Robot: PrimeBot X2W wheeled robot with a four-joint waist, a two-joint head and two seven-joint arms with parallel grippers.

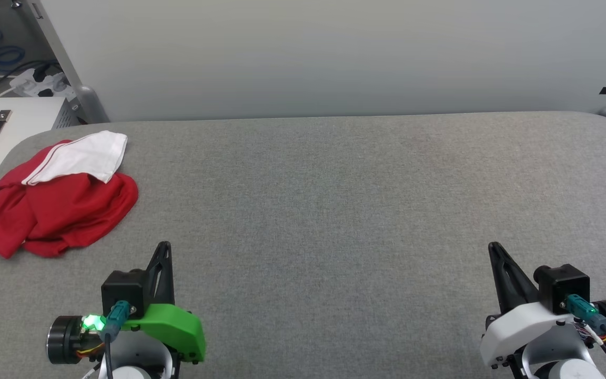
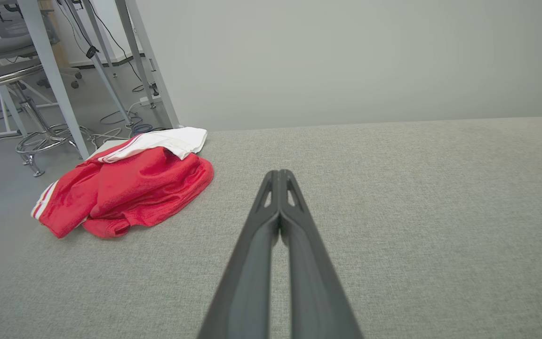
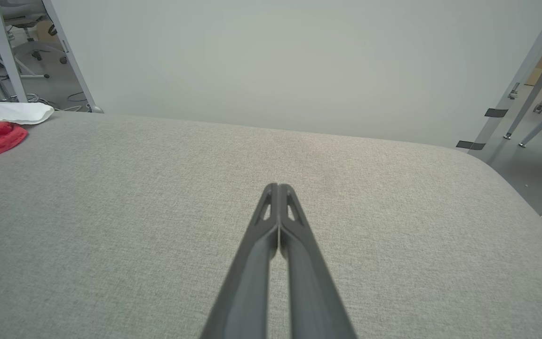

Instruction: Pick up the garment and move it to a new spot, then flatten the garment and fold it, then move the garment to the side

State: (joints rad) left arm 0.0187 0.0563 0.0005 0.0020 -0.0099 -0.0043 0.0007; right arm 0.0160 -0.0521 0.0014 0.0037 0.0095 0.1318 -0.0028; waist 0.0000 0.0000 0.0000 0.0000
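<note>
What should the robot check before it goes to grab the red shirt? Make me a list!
1. Garment in sight, bunched near the table's far left corner: ok.
2. Left hand is the nearer one: ok.
3. Left hand open for grabbing: not ok, fingers shut.
4. Right hand holding nothing: ok, shut and empty.
5. Room on the table for a new spot: ok.
6. Garment edge hanging off the table: cannot tell.
</note>
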